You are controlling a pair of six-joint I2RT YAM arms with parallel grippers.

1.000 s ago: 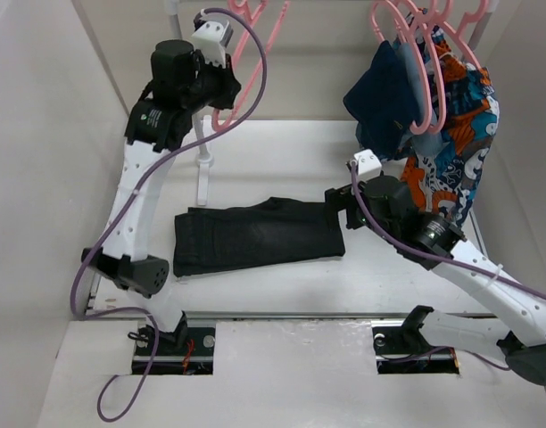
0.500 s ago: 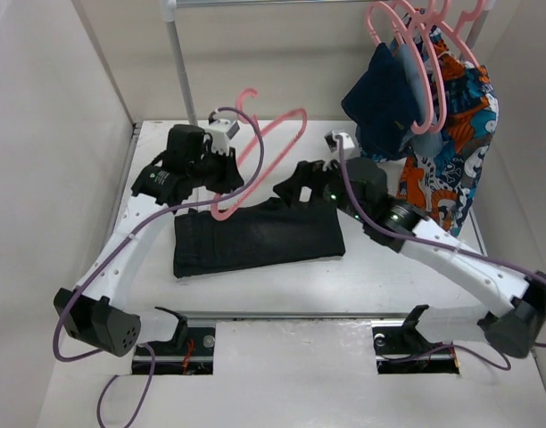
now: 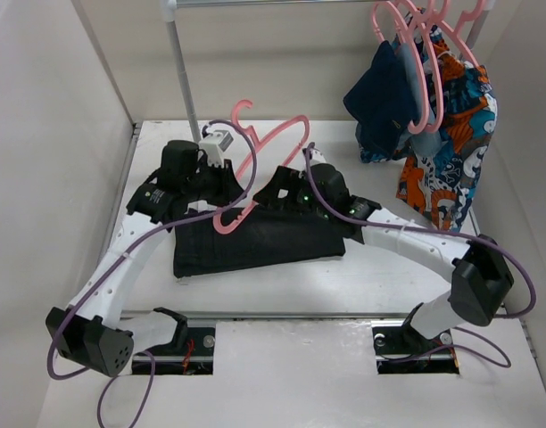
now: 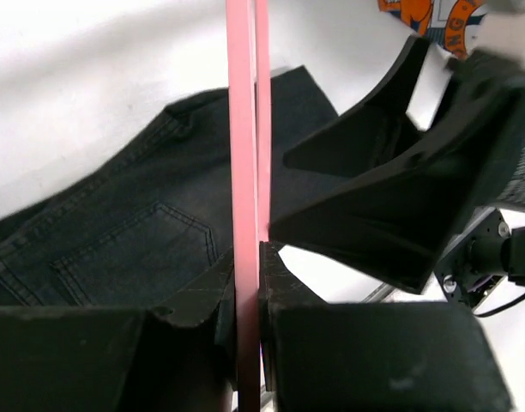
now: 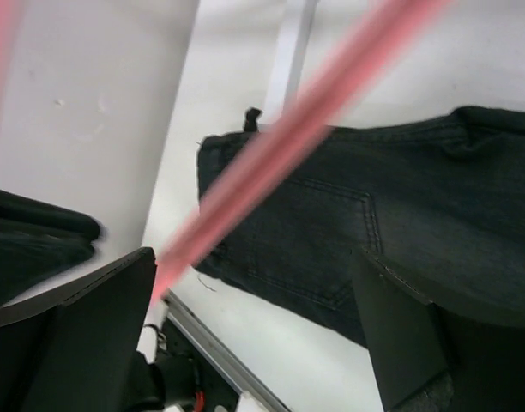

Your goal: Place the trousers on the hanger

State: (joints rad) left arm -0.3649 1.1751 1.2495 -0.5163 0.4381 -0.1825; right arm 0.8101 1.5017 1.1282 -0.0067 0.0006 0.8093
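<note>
Your right pincer (image 3: 275,189) moves in beside the hanger (image 4: 244,129), wide open and empty, your left pincer (image 4: 247,257) grips it, but the trousers (image 3: 255,241) lie on the tabletop (image 3: 389,276).

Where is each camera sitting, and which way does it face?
Top external: above and behind the arms, looking down on the table; both arms show, left gripper shut on the hanger, right gripper open by the trousers.
Left wrist: on that wrist, facing along the left fingers, which pinch the hanger above the trousers.
Right wrist: on that wrist, facing down between the spread right fingers at the trousers.
Shared: both wrist views show hanger and trousers.
</note>
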